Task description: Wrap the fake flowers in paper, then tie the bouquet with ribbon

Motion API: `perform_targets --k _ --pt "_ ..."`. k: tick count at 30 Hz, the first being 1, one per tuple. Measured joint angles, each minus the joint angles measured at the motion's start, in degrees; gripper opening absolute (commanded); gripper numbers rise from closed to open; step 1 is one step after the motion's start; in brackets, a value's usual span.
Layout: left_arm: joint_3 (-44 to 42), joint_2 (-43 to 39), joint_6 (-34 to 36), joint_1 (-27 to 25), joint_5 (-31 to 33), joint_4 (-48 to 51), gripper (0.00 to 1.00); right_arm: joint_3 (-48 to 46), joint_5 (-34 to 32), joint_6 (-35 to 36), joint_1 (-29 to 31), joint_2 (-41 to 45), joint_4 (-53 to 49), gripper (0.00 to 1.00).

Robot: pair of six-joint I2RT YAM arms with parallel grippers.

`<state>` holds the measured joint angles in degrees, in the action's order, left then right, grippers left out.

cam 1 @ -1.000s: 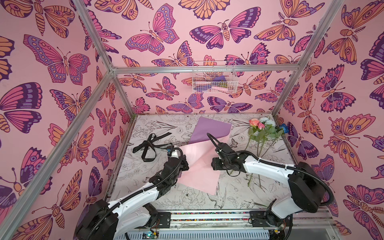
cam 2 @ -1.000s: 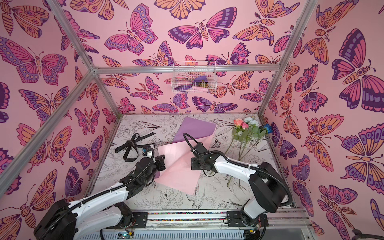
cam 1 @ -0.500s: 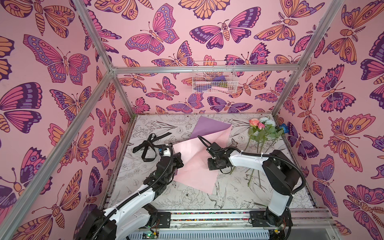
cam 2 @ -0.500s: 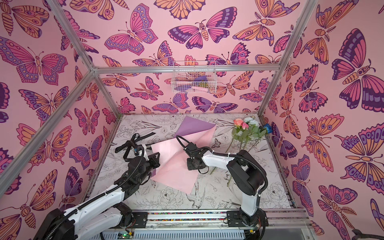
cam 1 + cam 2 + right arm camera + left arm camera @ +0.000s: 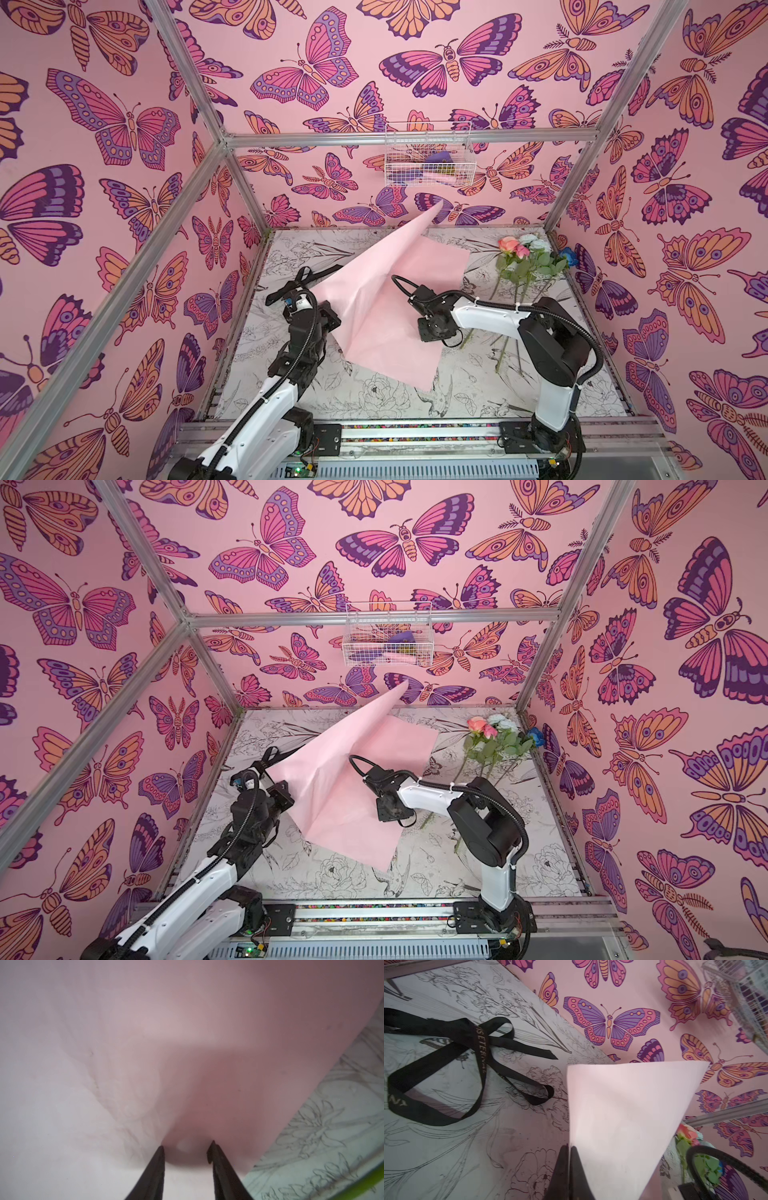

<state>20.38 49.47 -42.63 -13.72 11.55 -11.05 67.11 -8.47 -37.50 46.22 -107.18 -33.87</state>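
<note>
The bouquet of fake flowers (image 5: 525, 259) (image 5: 494, 739) lies at the table's back right, peach and pale blooms toward the back wall, stems toward the front; no gripper touches it. Its blooms (image 5: 686, 1136) show at the edge of the left wrist view. My left gripper (image 5: 569, 1147) (image 5: 330, 318) is shut on the edge of a pink paper sheet (image 5: 386, 299) (image 5: 353, 779) (image 5: 623, 1115), holding that side raised. My right gripper (image 5: 187, 1147) (image 5: 432, 332) points down at the sheet's (image 5: 145, 1032) right part, jaws apart, with paper between the tips.
A black ribbon (image 5: 477, 1057) (image 5: 305, 276) lies looped on the table at the back left, partly behind the left arm and the raised sheet. A white wire basket (image 5: 428, 162) hangs on the back wall. The sheet's far corner stands up toward that wall.
My left gripper has risen and moved back left with the sheet's edge, so the sheet lifted and its lilac face turned out of sight. The right gripper's jaws have narrowed.
</note>
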Motion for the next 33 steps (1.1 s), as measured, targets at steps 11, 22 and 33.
perform_targets --k 11,22,33 --pt "2.3 11.2 1.7 3.2 -3.4 -4.8 0.00 -9.5 4.0 -6.1 0.0 7.9 -1.6 0.38" --pt "6.6 18.7 3.9 4.2 -4.3 -10.5 0.00 -15.5 10.4 -11.9 0.8 13.4 -1.2 0.37" --pt "7.8 30.6 2.7 5.5 -4.7 -17.2 0.00 -17.8 15.8 -15.6 3.0 15.7 -1.3 0.40"
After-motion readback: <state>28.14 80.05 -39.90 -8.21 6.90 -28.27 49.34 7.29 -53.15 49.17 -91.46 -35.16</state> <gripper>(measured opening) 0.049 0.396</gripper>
